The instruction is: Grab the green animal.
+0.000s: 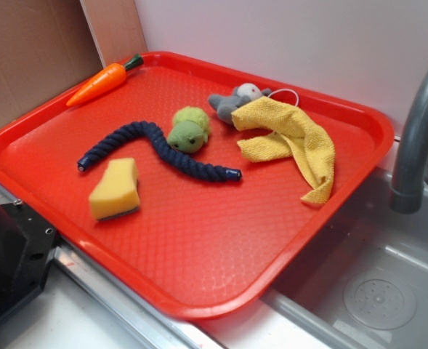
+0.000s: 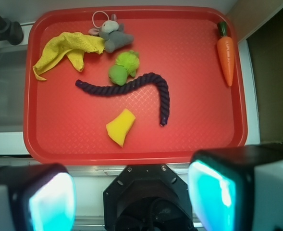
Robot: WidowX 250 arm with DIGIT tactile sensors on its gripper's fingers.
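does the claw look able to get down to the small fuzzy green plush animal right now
Probably yes. The open claw sits back off the red plastic tray, and nothing covers the small fuzzy green plush animal; only the dark blue braided rope presses against its head side.

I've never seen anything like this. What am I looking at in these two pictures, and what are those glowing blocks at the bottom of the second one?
It's a robot arm at a toy kitchen. One picture comes from a camera at the side; the other from a camera on the arm's wrist, looking down. The glowing blocks are the two fingers of its claw, spread apart and holding nothing. Below lies a red tray with a green animal, a grey animal, a yellow cloth, a dark rope, a sponge and a carrot. A sink sits beside it.
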